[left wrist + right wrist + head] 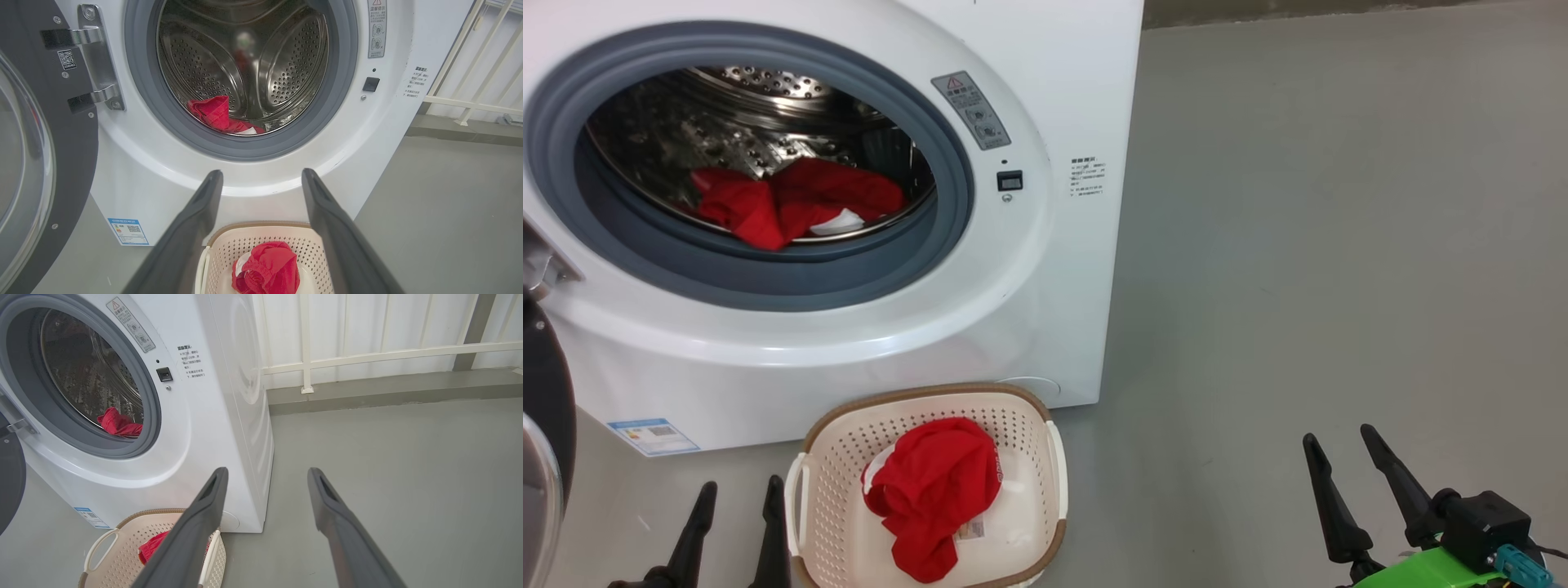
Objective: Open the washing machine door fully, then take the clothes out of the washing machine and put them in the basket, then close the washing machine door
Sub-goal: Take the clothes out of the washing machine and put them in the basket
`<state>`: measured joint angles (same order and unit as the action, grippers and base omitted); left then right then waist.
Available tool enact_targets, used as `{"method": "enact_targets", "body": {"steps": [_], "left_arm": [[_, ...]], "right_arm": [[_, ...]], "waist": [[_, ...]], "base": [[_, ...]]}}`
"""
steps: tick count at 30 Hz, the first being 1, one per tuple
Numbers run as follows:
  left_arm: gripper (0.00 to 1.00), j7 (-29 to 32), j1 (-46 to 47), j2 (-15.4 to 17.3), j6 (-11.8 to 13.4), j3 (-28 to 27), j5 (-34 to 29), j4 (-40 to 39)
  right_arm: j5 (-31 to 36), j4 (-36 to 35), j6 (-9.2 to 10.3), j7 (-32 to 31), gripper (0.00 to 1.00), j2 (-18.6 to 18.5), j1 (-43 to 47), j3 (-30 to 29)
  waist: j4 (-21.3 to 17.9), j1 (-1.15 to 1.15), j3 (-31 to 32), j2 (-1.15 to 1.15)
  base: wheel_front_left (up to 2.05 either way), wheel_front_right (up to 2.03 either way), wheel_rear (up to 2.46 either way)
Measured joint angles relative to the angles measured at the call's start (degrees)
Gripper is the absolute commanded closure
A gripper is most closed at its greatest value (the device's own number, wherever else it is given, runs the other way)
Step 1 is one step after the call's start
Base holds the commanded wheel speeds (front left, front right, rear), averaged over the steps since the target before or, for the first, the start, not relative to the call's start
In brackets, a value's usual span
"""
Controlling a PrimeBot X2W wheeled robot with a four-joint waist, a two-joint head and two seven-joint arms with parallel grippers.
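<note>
Left gripper [739, 494] beside the basket [849, 449], right gripper [1339, 445] well apart: both spread, empty. Clothes [796, 204] lie in washing machine [1013, 310] and basket; washing machine door [543, 384] open.

A grey sticker [971, 110] on the washing machine [1054, 327] front carried a red warning triangle and the heading 温馨提示. A printed notice [191, 361] beside it bore the same heading, with its lines too small to read. The blue label [127, 231] on the washing machine front and the QR-code sticker [67, 59] on the washing machine door [77, 163] were illegible.
</note>
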<state>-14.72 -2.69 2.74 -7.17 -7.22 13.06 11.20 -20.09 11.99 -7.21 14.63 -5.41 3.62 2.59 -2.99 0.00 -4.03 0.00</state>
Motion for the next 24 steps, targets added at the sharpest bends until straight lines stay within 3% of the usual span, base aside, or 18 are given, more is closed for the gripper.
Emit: {"method": "enact_targets", "body": {"steps": [11, 24], "left_arm": [[0.0, 0.01, 4.51, -0.02, 0.0, 0.55, -2.65, 2.75], [0.0, 0.0, 29.55, 4.17, 0.24, 3.36, -7.98, 18.44]], "right_arm": [[0.0, -0.1, 0.0, 0.0, 0.0, 0.81, -0.96, 0.05], [0.09, -0.62, 0.0, 0.0, 0.0, 2.35, -8.78, 2.02]], "waist": [[-0.22, 0.0, -2.72, 0.0], [-1.23, 0.0, -11.3, 0.0]], "base": [[0.0, 0.0, 0.0], [0.0, 0.0, 0.0]]}}
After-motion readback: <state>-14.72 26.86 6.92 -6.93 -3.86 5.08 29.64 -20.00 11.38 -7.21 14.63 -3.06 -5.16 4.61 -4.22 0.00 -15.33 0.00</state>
